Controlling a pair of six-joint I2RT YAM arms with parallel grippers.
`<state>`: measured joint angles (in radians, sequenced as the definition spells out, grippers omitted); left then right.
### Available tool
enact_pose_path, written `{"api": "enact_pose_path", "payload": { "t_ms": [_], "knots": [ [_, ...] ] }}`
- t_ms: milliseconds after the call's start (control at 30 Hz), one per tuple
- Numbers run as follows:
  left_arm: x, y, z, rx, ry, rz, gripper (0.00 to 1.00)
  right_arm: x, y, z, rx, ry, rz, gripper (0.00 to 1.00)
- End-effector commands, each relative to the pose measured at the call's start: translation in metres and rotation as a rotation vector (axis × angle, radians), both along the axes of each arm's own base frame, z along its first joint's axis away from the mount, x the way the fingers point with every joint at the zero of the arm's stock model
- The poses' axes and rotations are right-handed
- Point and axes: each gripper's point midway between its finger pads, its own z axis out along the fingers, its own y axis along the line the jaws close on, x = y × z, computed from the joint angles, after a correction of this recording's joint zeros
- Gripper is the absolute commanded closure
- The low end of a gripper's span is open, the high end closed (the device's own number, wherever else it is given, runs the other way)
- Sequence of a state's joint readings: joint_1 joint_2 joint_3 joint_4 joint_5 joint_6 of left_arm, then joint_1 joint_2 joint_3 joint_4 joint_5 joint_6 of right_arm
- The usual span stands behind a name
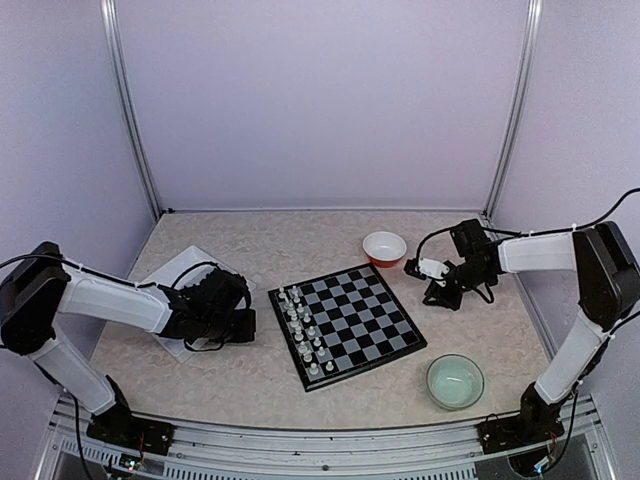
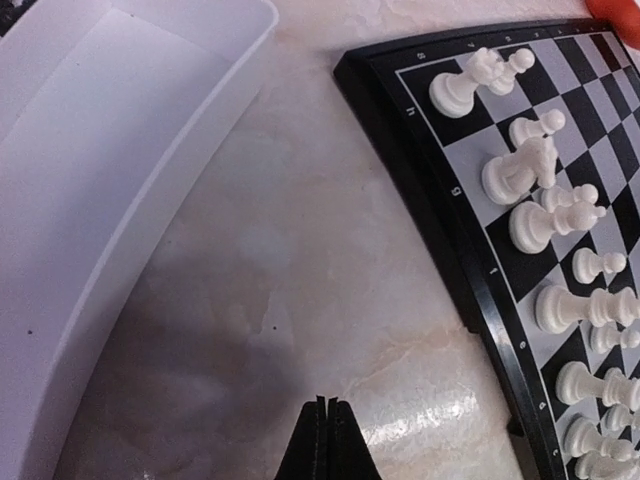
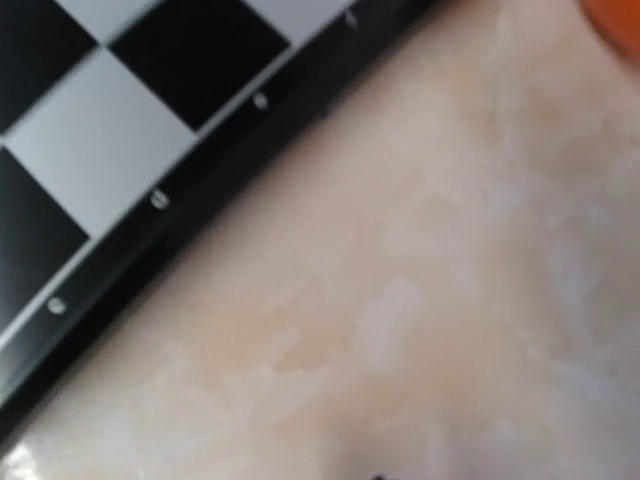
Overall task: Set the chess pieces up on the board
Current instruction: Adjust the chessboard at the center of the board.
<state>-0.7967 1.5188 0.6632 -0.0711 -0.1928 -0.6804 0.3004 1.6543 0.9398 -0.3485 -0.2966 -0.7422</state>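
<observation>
Left wrist: left end effector (image 2: 322,440) closed on nothing, between tray (image 2: 170,190) wall and board (image 2: 455,262) edge; right end effector (image 1: 412,268) state unclear.

Board's left edge: white chess pieces (image 1: 303,330) stand in two tight rows on the board (image 1: 365,318); scarcely a gap between them
Board's other squares: bare; open from above and from the right
Left of the board: strip of bare table (image 2: 300,280) up to the raised wall of the tray (image 2: 150,200); left gripper (image 2: 328,430), fingers pressed together, sits low in it
Off the board's far right corner: red bowl (image 1: 384,247) close by; right gripper (image 1: 414,268) just beside the bowl
Off the board's near right corner: green bowl (image 1: 455,381), apart; bare table between
Behind the board: bare table
</observation>
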Motion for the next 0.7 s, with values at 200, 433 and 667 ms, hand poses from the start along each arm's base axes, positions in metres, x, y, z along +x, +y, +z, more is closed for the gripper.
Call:
{"api": "enact_pose_path", "payload": {
  "t_ms": [200,433,667],
  "knots": [
    [0.041,-0.041,-0.021,-0.113,-0.007,0.011,1.00,-0.016,0.006,-0.026,-0.052,0.012,0.072,0.81],
    [0.053,-0.040,-0.038,-0.118,0.015,0.020,1.00,-0.062,0.021,-0.042,-0.095,0.048,0.217,0.83],
    [0.047,-0.062,-0.028,-0.192,-0.004,-0.078,1.00,-0.105,0.028,-0.047,-0.110,0.085,0.347,0.84]
  ]
}}
